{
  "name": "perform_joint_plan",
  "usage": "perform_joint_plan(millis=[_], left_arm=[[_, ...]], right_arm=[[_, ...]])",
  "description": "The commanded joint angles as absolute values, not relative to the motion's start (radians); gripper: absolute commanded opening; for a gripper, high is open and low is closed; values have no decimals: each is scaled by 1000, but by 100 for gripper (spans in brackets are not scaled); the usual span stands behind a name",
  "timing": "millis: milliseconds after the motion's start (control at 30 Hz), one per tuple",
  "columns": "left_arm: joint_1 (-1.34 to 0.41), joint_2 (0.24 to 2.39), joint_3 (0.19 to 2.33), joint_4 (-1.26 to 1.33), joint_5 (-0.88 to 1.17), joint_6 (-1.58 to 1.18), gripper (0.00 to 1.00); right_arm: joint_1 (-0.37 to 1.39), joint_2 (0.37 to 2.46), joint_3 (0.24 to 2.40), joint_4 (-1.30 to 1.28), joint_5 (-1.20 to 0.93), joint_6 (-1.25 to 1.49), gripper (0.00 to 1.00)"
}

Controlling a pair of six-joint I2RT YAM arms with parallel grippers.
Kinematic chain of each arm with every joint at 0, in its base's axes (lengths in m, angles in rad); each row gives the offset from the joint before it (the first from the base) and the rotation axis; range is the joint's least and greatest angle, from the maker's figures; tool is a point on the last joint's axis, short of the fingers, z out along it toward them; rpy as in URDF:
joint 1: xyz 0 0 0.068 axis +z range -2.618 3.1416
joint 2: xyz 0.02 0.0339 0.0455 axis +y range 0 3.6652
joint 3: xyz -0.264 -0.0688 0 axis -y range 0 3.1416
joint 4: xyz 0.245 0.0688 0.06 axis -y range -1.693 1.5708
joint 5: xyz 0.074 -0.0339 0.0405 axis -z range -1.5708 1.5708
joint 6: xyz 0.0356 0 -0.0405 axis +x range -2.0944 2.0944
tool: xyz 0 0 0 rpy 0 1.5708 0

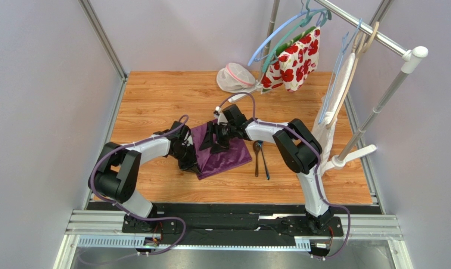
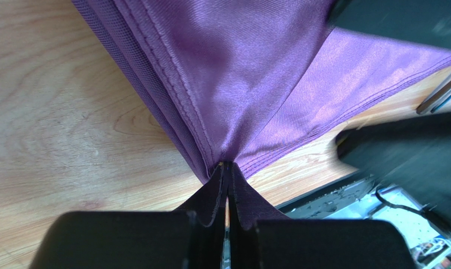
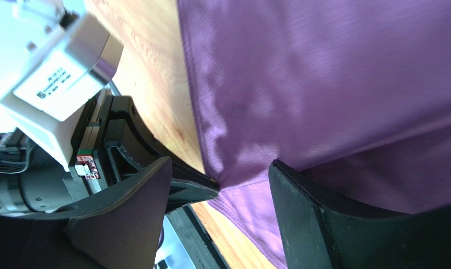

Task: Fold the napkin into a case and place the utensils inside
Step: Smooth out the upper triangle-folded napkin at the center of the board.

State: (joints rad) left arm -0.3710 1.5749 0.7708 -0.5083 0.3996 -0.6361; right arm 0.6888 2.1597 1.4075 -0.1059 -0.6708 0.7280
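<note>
The dark purple napkin (image 1: 229, 154) lies folded in layers on the wooden table, and its left side is lifted. My left gripper (image 2: 228, 166) is shut on the napkin's (image 2: 239, 73) near corner, with the cloth fanning up from its tips. In the top view this left gripper (image 1: 194, 161) sits at the cloth's left edge. My right gripper (image 1: 214, 142) hovers open over the napkin's (image 3: 323, 84) left part, with its fingers (image 3: 317, 218) spread either side of the pinched corner and holding nothing. Two slim dark utensils (image 1: 260, 159) lie side by side just right of the cloth and also show at the edge of the left wrist view (image 2: 441, 94).
A white mesh pouch (image 1: 236, 77) lies at the back of the table. A red-flowered white cloth (image 1: 292, 59) and several hangers hang from a rail at the back right. The rail's white stand (image 1: 354, 157) sits right of the utensils. Grey walls close in both sides.
</note>
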Motion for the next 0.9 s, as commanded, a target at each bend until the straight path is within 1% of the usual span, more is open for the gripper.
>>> perform_joint_plan(millis=[0,533,767,867], left_arm=[[-374,1589,746,-483,385,-649,4],[-374,1580,750,-488,391,-638,3],[-373,1511,775,-515,405,-632,5],[-365,1473,842,-577,380,-615,6]], right_arm=[[621,2203,1450,-86,-663,677,70],[502,2379,1701,-120,-744,617,70],[492,2364,1822,-221,-755,583,70],[485,2339,1850,-264,-729,578,70]])
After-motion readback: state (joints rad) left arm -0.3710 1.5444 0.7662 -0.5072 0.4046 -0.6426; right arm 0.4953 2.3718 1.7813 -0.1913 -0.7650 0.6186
